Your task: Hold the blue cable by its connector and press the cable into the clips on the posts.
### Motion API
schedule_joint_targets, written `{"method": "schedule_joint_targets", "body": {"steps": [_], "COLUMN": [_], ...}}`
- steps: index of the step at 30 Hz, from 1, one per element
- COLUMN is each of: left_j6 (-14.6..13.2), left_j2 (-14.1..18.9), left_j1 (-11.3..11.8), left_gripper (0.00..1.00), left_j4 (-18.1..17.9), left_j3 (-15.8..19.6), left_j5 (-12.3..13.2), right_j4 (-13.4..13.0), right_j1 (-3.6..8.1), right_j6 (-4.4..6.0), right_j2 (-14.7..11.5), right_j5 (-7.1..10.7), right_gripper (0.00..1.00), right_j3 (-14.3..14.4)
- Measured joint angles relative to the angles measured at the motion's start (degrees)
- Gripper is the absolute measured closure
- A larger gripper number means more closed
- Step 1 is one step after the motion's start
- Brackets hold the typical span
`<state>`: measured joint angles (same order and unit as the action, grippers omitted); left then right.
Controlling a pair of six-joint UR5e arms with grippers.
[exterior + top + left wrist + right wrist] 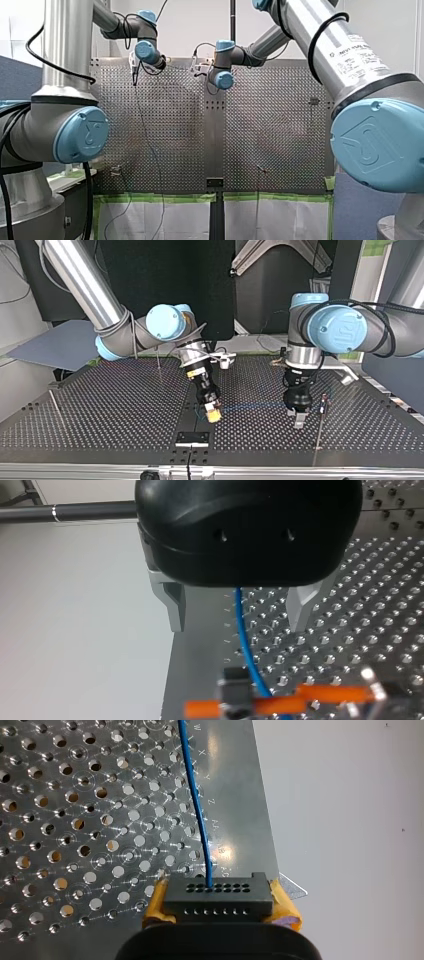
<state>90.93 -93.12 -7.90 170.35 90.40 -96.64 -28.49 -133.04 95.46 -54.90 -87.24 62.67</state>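
The blue cable [197, 795] leaves a black connector [218, 895], on which my right gripper [220, 907] is shut with its yellow pads [155, 902]. In the top view my right gripper [213, 414] hovers tilted over the plate's middle, and the cable [250, 405] runs level toward my left gripper [298, 421]. My left gripper [237, 615] is open. The cable [245, 645] passes between its metal fingers [172, 605] without touching them. A thin post [324, 402] stands just beside my left gripper.
Other thin posts [158, 357] [54, 405] rise from the perforated table [100, 410] at the top view's left. A black bracket [192, 438] sits at the near edge under my right gripper. Green tape [160, 198] lines the table edge in the front view.
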Motion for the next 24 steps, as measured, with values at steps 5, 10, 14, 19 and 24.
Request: {"method": "schedule_joint_targets", "body": {"steps": [5,10,14,19,24], "left_j6": [0.03,-0.02,-0.27,-0.93,-3.14], "left_j2": [-0.05,-0.07,-0.08,-0.07,-0.07], "left_j1": [-0.02,-0.08,-0.13,-0.43,-0.91], "left_gripper": [0.00,0.00,0.16,0.84,1.00], "left_j4": [0.07,0.14,0.16,0.16,0.10], "left_j3": [-0.45,-0.49,-0.50,-0.51,-0.46], "left_j5": [-0.80,-1.28,-1.63,-1.75,-3.22], "right_j4": [0.02,0.04,0.08,0.18,0.25], "right_j1": [0.01,0.01,0.01,0.00,0.00], "right_j6": [-0.06,-0.08,-0.08,-0.08,-0.09], "right_j2": [0.00,0.00,0.00,0.01,0.00], "right_j5": [0.03,0.04,0.04,0.04,0.04], "right_gripper": [1.00,1.00,1.00,1.00,1.00], "right_j3": [0.00,-0.01,-0.02,-0.02,0.00]}}
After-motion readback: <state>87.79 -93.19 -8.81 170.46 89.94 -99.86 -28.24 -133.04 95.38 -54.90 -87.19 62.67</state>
